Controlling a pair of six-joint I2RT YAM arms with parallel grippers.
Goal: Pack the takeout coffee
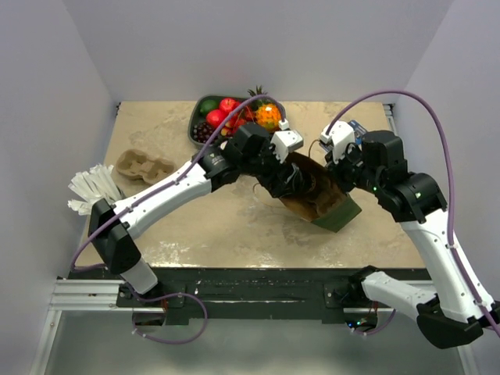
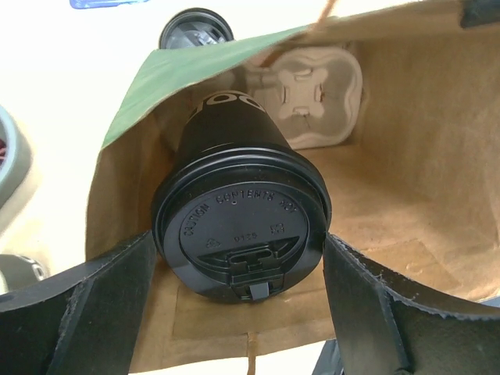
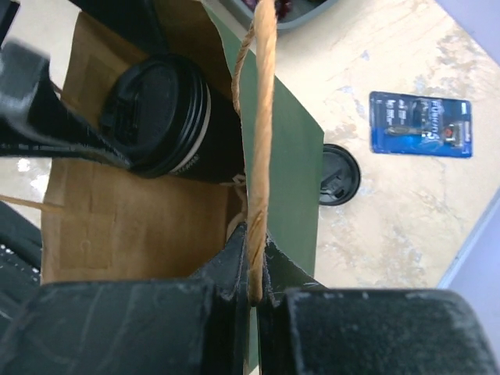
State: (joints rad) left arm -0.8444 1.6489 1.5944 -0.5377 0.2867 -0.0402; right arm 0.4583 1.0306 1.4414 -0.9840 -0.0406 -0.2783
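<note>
Marbled beige table (image 1: 234,226) carries a paper bag (image 1: 332,211), green outside and brown inside, tipped with its mouth toward the left arm. The takeout coffee (image 2: 242,219) lies inside that mouth, its black lid facing the left wrist camera. The left pincer (image 2: 238,250) is spread wide, its fingers (image 2: 101,305) pressing either side of the lid. The left arm stretches diagonally from the near left corner to the table's middle. The right arm bends at a high elbow and folds inward. The right pincer (image 3: 254,273) is pressed together, pinching the bag's twine handle (image 3: 262,117).
</note>
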